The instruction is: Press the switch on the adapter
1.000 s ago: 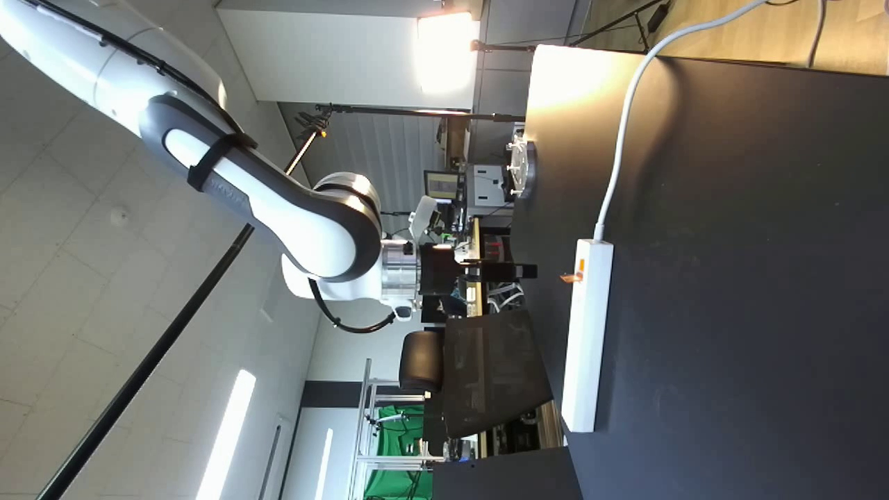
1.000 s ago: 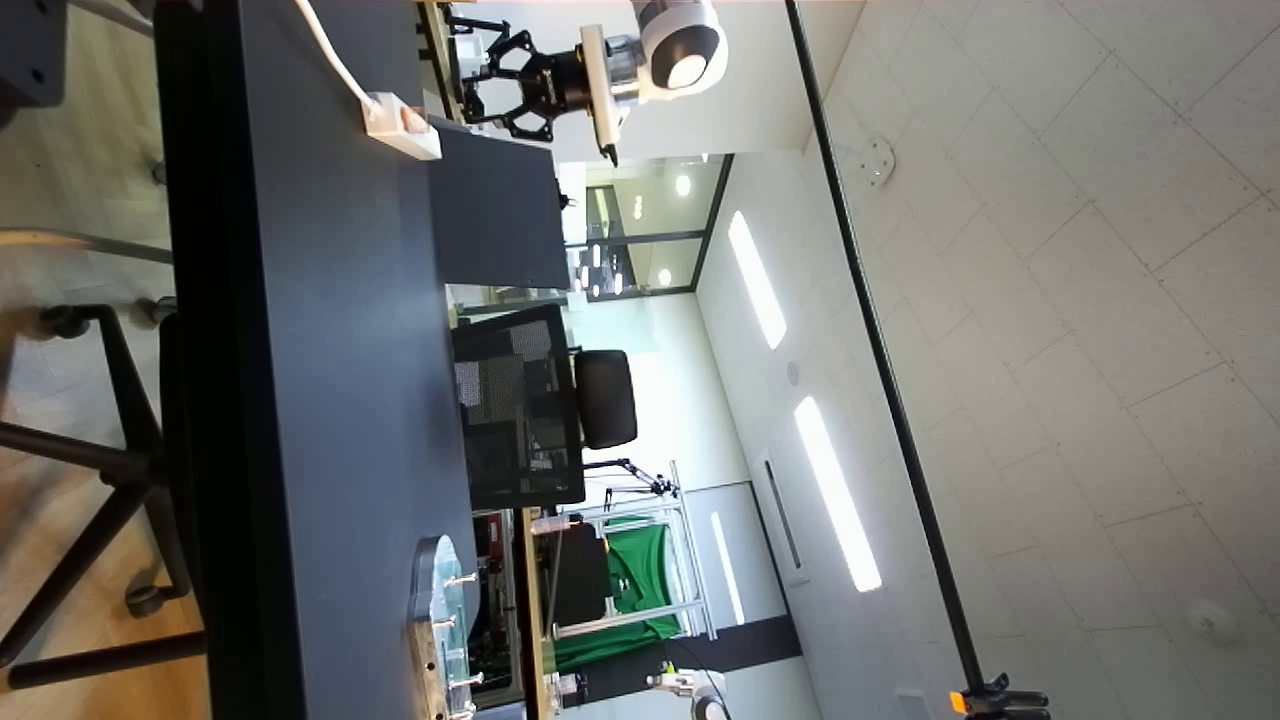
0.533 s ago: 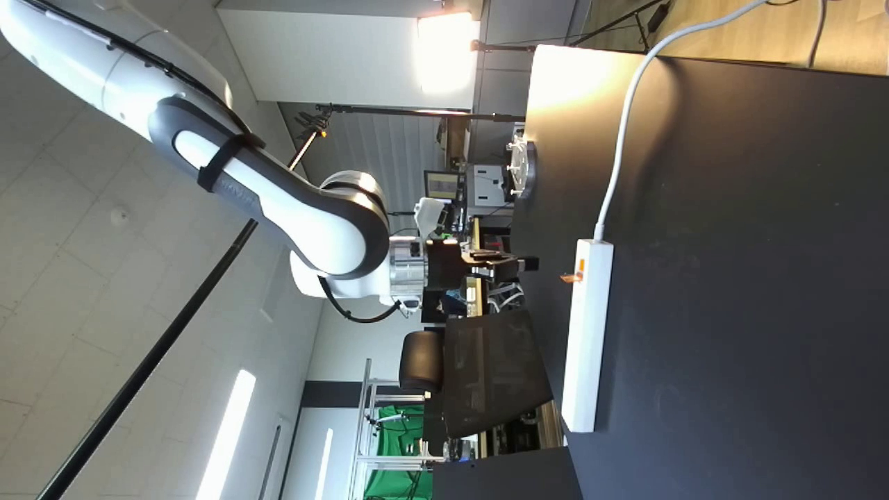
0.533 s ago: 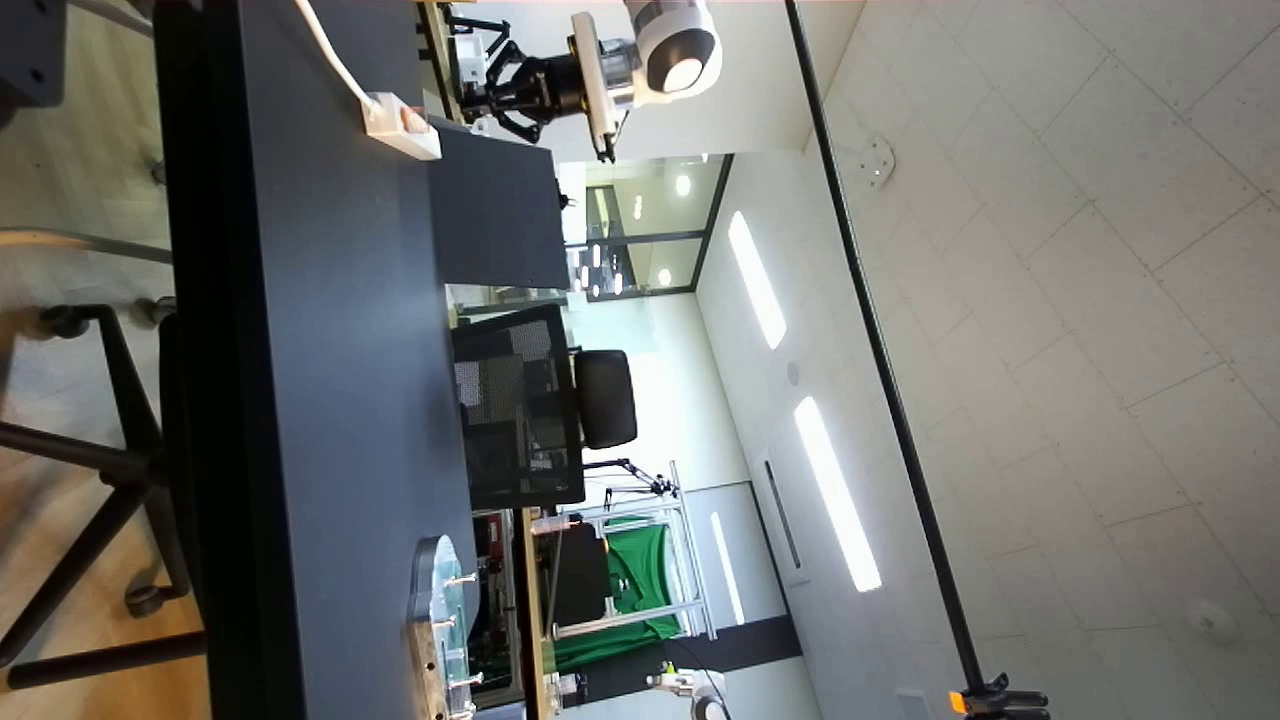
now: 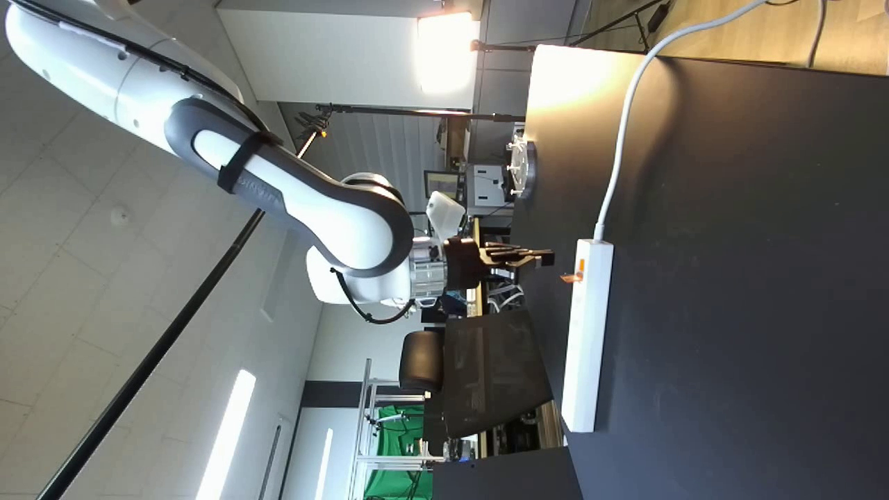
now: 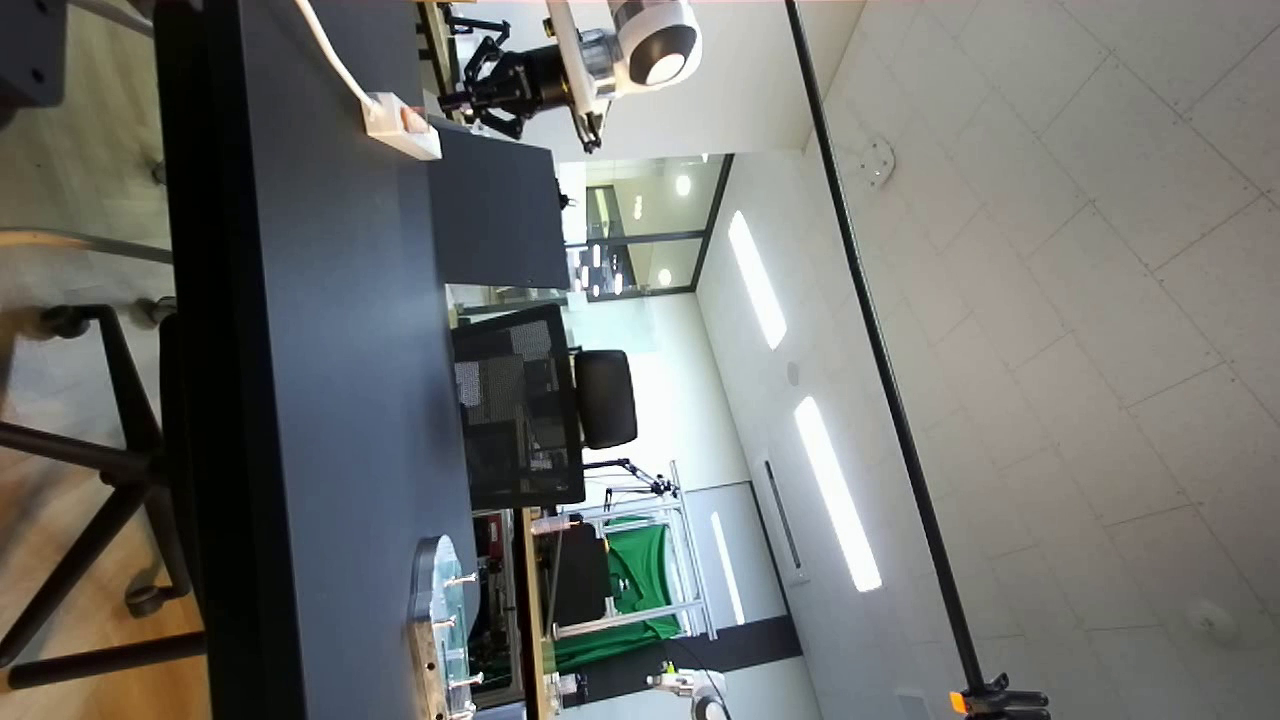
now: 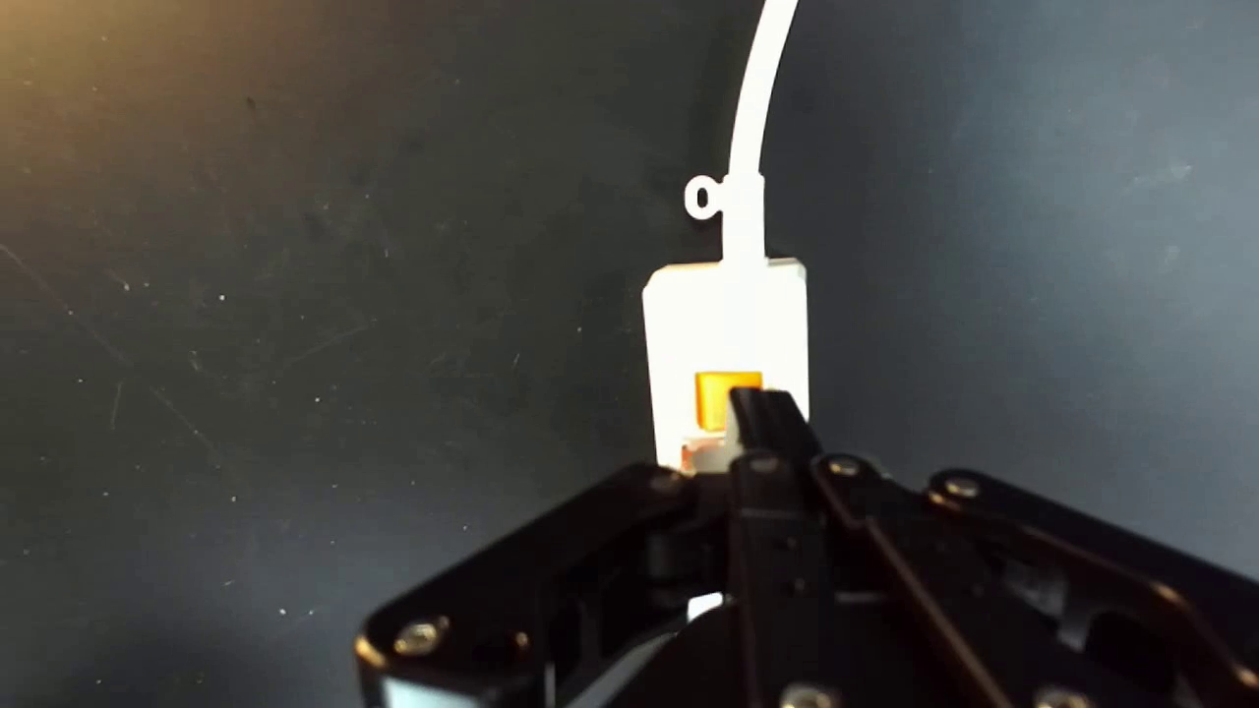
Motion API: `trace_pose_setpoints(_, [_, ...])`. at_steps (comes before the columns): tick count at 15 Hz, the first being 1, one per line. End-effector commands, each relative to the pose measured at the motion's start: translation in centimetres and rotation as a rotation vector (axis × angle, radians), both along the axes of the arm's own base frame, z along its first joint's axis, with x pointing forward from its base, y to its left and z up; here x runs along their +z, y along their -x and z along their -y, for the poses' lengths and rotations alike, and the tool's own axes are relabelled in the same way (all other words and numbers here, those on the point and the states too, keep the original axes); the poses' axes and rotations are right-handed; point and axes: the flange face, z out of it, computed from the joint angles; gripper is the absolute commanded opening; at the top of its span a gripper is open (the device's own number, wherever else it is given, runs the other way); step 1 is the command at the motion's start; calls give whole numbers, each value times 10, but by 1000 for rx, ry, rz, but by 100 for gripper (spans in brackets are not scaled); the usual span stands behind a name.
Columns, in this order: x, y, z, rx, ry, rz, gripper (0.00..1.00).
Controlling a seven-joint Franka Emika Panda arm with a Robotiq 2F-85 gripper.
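Black, newly clenched on nothing, my tool hangs lower over the white adapter on the bench, seemingly ready to press its orange switch, though that's half-hidden, alignment unsure.

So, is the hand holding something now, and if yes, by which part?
Nothing is held: the hand is shut and empty, above the white power strip.

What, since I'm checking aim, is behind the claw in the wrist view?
Parts of the adapter and orange switch show; the claw hides the switch's lower right and much of the adapter.
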Motion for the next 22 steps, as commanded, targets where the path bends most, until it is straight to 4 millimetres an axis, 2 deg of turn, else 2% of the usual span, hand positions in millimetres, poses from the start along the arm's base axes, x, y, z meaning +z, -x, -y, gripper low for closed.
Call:
trace_pose_setpoints(1, [-5, 3, -1, -33, 43, 36, 0])
trace_pose_setpoints(22, [-34, -3, -1, 224, 69, 61, 0])
